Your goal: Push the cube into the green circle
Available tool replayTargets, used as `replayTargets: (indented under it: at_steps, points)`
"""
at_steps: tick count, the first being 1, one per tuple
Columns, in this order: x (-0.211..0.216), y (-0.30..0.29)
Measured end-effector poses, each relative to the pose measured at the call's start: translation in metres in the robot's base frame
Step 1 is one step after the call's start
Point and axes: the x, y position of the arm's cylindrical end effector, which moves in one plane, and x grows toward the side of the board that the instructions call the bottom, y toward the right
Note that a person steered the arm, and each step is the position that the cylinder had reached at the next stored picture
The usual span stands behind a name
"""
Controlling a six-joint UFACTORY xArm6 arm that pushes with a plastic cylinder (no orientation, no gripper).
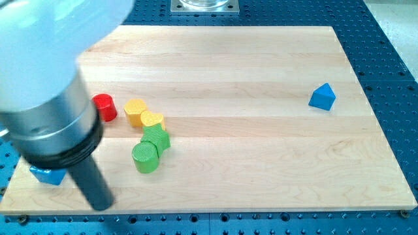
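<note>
My tip (100, 203) rests on the wooden bench (261, 163) near the view's bottom-left corner; there is no hand on this arm, only a plain rod, so nothing is clenched, released or grasped. Just to the tip's left, toward the view's left edge, a blue cube (47, 174) peeks out from under the arm's broad body, which hides most of it. I cannot tell whether rod and cube touch.

The green circle (145, 157), a squat cylinder, stands up and to the right of the tip, touching a green star-like block (159, 137) behind it. Beyond those sit a yellow heart (153, 120) and a yellow block (135, 111), with a red cylinder (104, 107) above the tip. A blue triangular block (322, 96) lies far off to the right.

The risk, as I judge it: the tip sits between cube and target, so any push from here would drive the cube leftward off the bench edge. Rounding it blind could clip its corner and spin it. An overlong push could scatter the green and yellow cluster.
</note>
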Motion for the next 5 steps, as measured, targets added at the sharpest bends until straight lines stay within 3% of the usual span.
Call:
replayTargets:
  at_steps: [2, 5]
  points:
    - [-0.018, -0.143]
    - [-0.050, -0.064]
